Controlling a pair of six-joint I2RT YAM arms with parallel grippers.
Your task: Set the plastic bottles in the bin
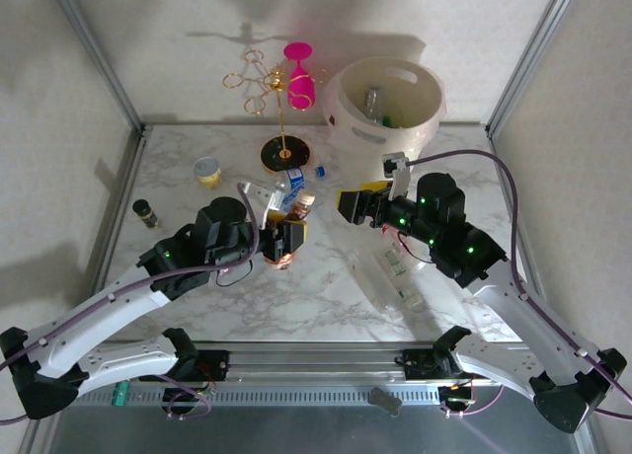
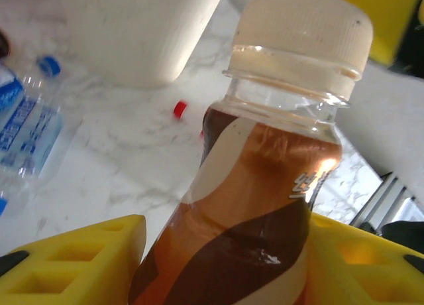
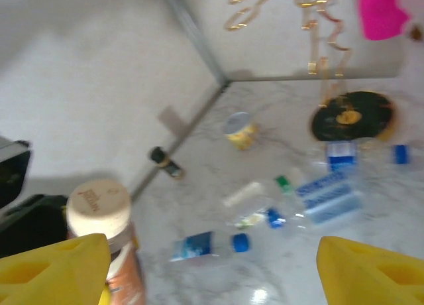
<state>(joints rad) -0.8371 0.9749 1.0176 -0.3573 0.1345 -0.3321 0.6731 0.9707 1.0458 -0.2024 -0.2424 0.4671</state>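
My left tool point(image 1: 284, 235) is closed on a small copper-brown plastic bottle with a cream cap point(image 2: 265, 185). Its yellow fingers point(image 2: 73, 258) press the body from both sides, below the shoulder. The bottle leans with its cap up and away from my wrist, and its base is clear of the white marbled table point(image 1: 326, 306). I judge it light, with thin walls that will give if squeezed hard and a glossy sleeve that could slide, so a firm hold on the straight middle of the body suits it best, not the tapering neck. Just beyond it a clear bottle with a blue label point(image 1: 291, 183) lies on the table, and a loose small red cap point(image 2: 179, 109) sits nearby. Further right a long clear bottle with a pale label point(image 1: 392, 271) lies on its side, near my right arm. My right tool point(image 3: 212, 272) hangs wide open with nothing between its yellow tips. The large round cream-beige plastic bin point(image 1: 341, 128) stands at the far right of the table's back edge, and it already has some bottles in it.
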